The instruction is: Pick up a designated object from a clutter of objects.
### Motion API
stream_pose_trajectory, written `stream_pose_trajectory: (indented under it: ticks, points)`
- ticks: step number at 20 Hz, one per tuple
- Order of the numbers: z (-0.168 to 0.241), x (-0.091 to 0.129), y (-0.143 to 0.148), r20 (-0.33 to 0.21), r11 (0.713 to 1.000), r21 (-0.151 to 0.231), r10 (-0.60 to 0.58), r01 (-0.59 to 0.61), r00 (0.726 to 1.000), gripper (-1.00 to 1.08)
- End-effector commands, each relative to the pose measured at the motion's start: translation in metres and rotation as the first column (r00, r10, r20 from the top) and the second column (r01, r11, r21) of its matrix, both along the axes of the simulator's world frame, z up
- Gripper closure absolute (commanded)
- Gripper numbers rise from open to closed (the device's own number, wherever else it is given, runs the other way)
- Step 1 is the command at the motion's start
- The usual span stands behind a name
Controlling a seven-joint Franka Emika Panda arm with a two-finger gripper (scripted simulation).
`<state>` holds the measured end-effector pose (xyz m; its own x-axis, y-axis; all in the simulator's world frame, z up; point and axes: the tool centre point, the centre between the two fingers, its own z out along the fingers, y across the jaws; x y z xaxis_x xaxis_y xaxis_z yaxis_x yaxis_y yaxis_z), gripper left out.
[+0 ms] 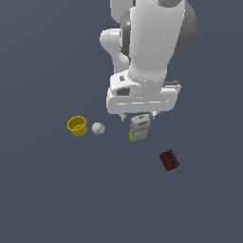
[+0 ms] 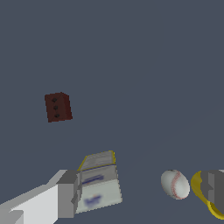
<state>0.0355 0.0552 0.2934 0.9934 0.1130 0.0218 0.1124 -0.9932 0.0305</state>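
At the bottom of the wrist frame the gripper (image 2: 142, 190) is seen spread wide, nothing pinched. Between and beside its fingers (image 2: 68, 194) lie the white-and-yellow box (image 2: 99, 181), baseball (image 2: 175, 184) and yellow cup (image 2: 199, 189). Farthest, at mid-left, the dark red-brown block (image 2: 57, 106) rests ungrasped; approach, grasp and lift are judged outstanding.

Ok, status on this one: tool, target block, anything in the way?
Tool open, empty, over the white-and-yellow box. Red-brown block untouched, lying apart toward the exterior view's right. Nothing blocking it; baseball and yellow cup far side.
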Motion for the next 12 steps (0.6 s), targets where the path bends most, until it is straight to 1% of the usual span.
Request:
stream_pose_trajectory:
  ticks: [1,7,12]
  points:
    - [-0.017,0.009,0.014,-0.003,1.0,-0.001,0.016,-0.016,1.0,-0.92]
    - [-0.07,0.032,0.058,-0.008,0.998,-0.001,0.062,-0.062,0.998,-0.92]
    - [-0.118,0.044,0.098,-0.014,0.995,0.005,0.101,-0.101,0.995,-0.92]
